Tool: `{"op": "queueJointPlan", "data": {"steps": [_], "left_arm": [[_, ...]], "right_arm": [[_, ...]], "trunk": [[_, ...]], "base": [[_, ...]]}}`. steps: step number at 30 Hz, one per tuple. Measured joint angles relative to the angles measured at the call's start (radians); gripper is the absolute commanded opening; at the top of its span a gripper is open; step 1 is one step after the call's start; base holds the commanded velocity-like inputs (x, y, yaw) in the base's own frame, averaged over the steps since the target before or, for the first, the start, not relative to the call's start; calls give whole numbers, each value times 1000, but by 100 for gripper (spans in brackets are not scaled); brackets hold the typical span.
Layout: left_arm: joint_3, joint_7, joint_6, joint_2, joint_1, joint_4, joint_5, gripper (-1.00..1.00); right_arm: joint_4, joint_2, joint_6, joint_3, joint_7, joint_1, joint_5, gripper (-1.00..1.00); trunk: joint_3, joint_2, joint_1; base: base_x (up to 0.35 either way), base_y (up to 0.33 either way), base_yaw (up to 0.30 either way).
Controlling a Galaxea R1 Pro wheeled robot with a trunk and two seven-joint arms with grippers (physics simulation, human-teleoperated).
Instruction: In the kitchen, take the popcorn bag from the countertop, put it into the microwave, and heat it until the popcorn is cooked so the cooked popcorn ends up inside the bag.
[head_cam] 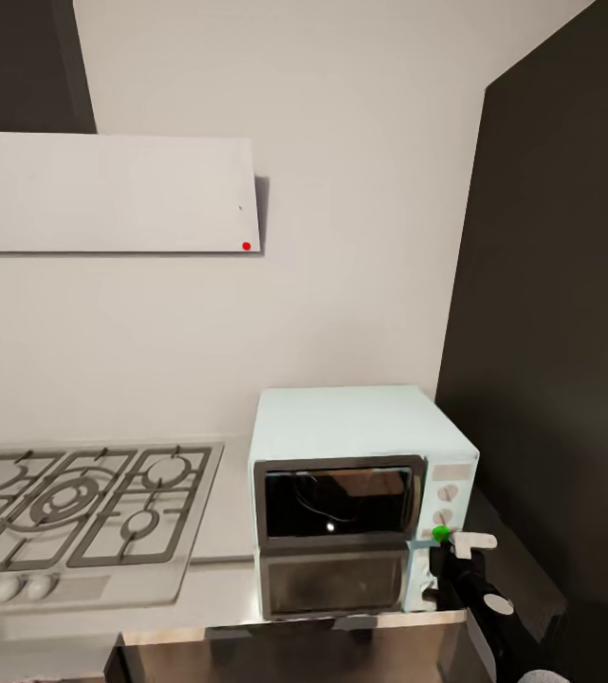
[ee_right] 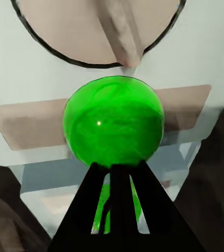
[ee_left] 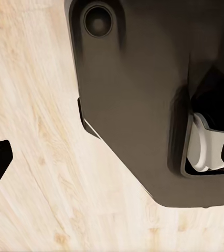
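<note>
From the head camera, the pale mint-white boxy microwave point(head_cam: 365, 498) stood on the glossy grey steel tabletop point(head_cam: 228, 541), just beside the grated gas hob point(head_cam: 81, 517) and to the right of the flat white range hood point(head_cam: 104, 194). Its dark glass door was shut; something dim lay behind the glass, too dark to name, so whether the popcorn bag sat inside could not be told. The right tool point(head_cam: 455, 543) met the side panel at a small round green light point(head_cam: 441, 534), below two knobs.

The left wrist camera showed pale wooden floor point(ee_left: 43, 157) and the robot's dark base point(ee_left: 143, 100); the left tool's state could not be told.

The right wrist camera gave what the head camera could not: the green light point(ee_right: 113, 127) close up, with the right tool's point(ee_right: 115, 176) dark fingertips drawn tight together, clenched on nothing, their point at its lower edge. A beige knob point(ee_right: 98, 29) sat just beyond. The button looked rigid and smooth, likely needing a light, square push rather than any hold.
</note>
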Motion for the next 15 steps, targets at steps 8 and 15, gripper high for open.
{"op": "queueJointPlan", "data": {"steps": [8,15], "left_arm": [[0,0,0,0,0,0,0,100],[0,0,0,0,0,0,0,100]], "right_arm": [[-16,1,0,4,2,-3,-1,-100],[-16,0,0,4,2,-3,-2,100]], "trunk": [[0,0,0],[0,0,-1]], "base": [[-258,0,0],[-33,0,0]]}}
